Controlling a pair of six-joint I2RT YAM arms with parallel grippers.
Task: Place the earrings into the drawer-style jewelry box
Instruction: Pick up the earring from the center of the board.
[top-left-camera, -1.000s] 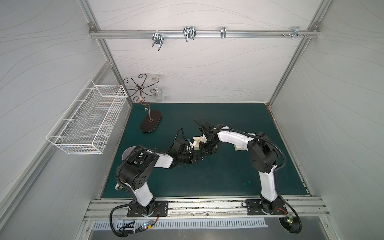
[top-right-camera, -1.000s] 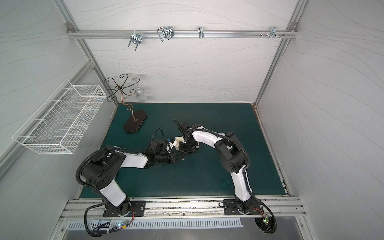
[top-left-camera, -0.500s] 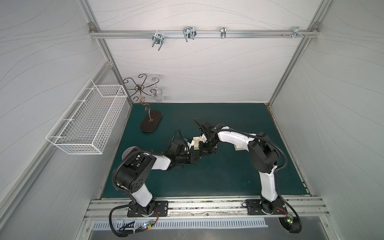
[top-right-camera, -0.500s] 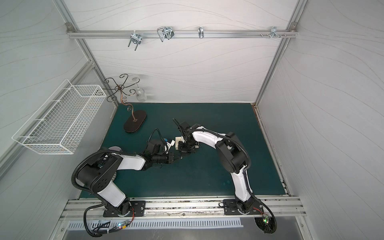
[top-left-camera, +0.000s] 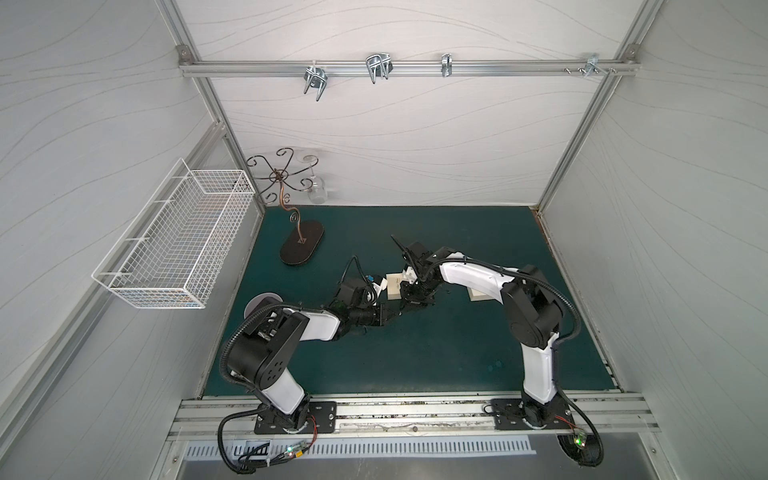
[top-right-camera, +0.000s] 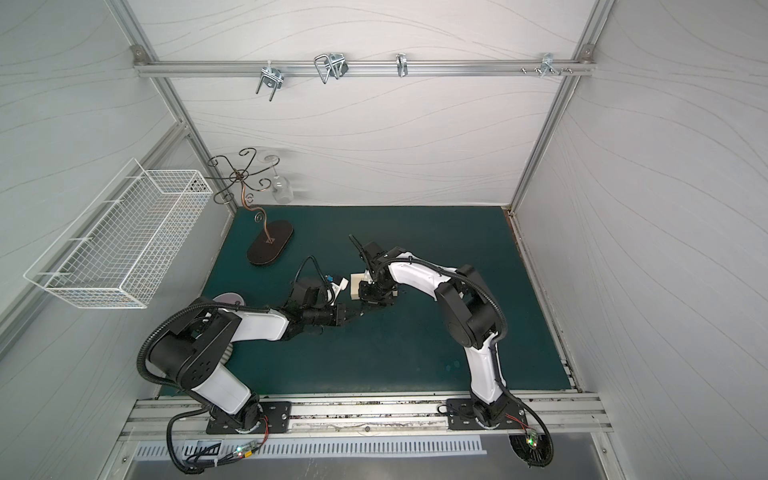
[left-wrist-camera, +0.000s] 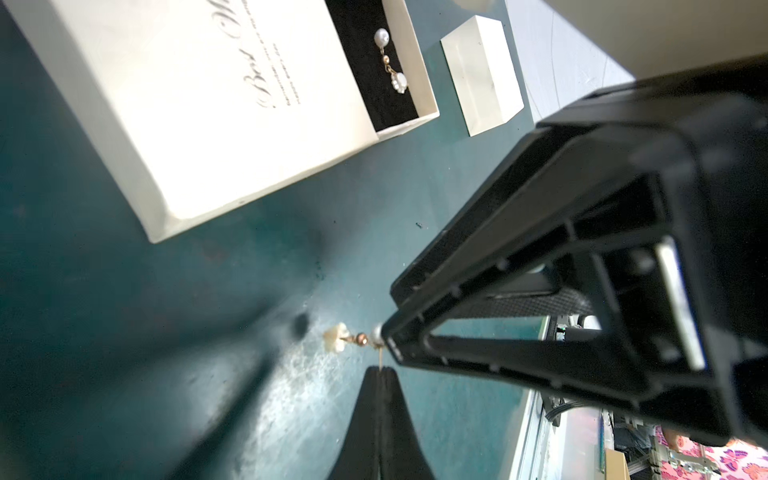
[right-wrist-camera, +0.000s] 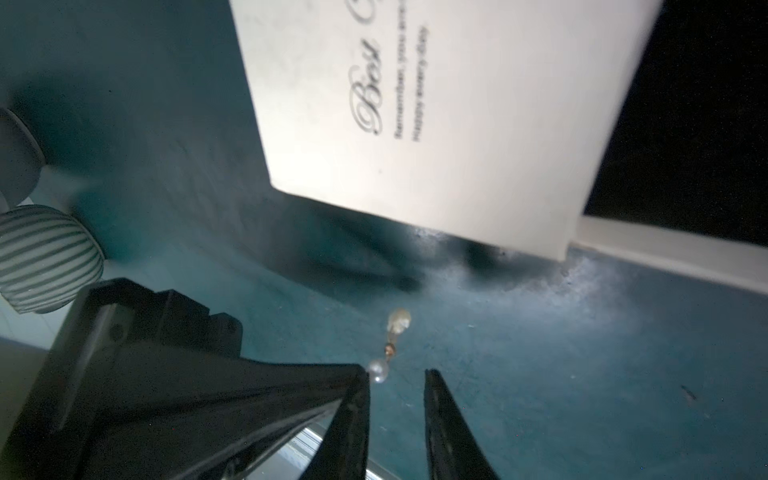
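Observation:
The cream drawer-style jewelry box (left-wrist-camera: 232, 99) (right-wrist-camera: 449, 116) (top-left-camera: 394, 286) (top-right-camera: 356, 284) lies mid-mat, its black-lined drawer pulled out. One of the earrings (left-wrist-camera: 390, 58) lies in that drawer. A second pearl earring (left-wrist-camera: 349, 337) (right-wrist-camera: 392, 336) hangs just above the mat beside the box. My left gripper (left-wrist-camera: 380, 370) (top-left-camera: 395, 318) (top-right-camera: 357, 318) is shut on its thin post. My right gripper (right-wrist-camera: 397, 376) (top-left-camera: 409, 305) (top-right-camera: 368, 307) is open, one fingertip right beside the earring's pearl, nothing between its fingers.
A smaller cream box (left-wrist-camera: 482, 75) (top-left-camera: 478, 296) lies beyond the jewelry box, partly under the right arm. A scrolled metal stand (top-left-camera: 301, 247) stands back left, a wire basket (top-left-camera: 178, 241) hangs on the left wall, and a striped round object (right-wrist-camera: 45, 257) sits by the left arm.
The right gripper's jaws have parted beside the earring. The left gripper stays shut on the post, and its arm has shifted slightly.

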